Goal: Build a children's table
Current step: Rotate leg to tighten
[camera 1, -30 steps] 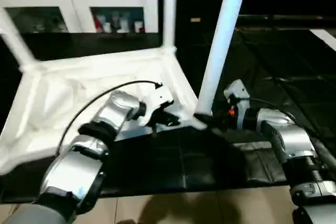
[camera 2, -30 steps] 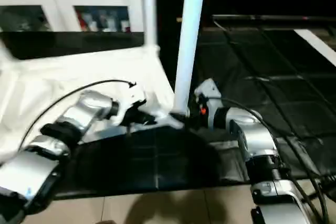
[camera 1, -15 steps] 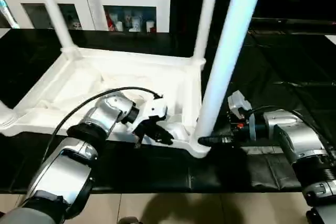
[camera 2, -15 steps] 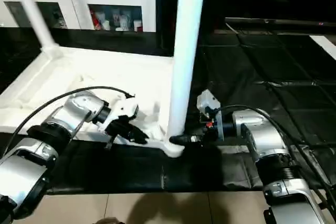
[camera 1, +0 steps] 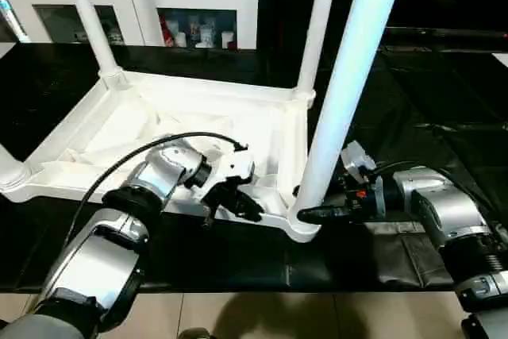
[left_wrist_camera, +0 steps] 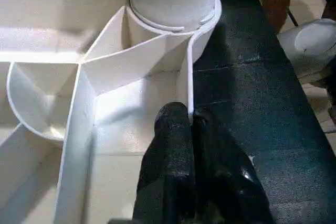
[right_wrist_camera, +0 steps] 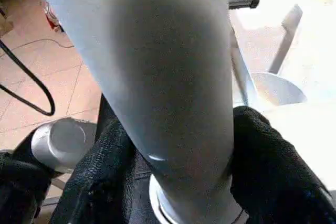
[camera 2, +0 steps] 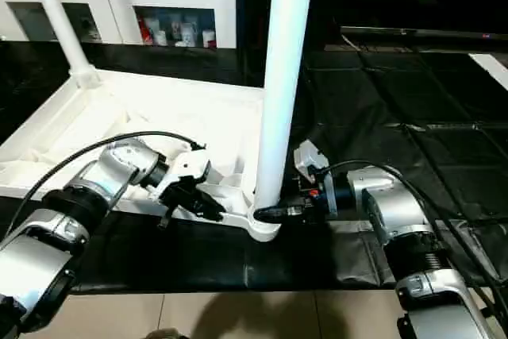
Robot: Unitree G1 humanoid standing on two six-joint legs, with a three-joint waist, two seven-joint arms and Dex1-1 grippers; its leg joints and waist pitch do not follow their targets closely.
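The children's table top (camera 1: 159,129) lies upside down on a black mat, ribbed underside up. White legs stand in its corner sockets: far left (camera 1: 87,13), far right (camera 1: 317,21), and near right (camera 1: 349,85). Another leg base (camera 1: 6,171) shows at the near left corner. My left gripper (camera 1: 238,206) is shut on the thin front rim wall (left_wrist_camera: 188,85), close to the near right socket (left_wrist_camera: 173,11). My right gripper (camera 1: 305,213) reaches in from the right, with a black finger (right_wrist_camera: 262,150) on each side of the near right leg's base (right_wrist_camera: 168,93), pressed against it.
A white cabinet (camera 1: 159,5) with glass doors stands behind the table top. The black mat (camera 1: 238,256) runs to the right and toward me. Tan floor (camera 1: 262,315) shows along the front edge.
My right gripper's fingers have closed in on the base of the near right leg. The left gripper has kept its hold on the rim. The view itself has shifted.
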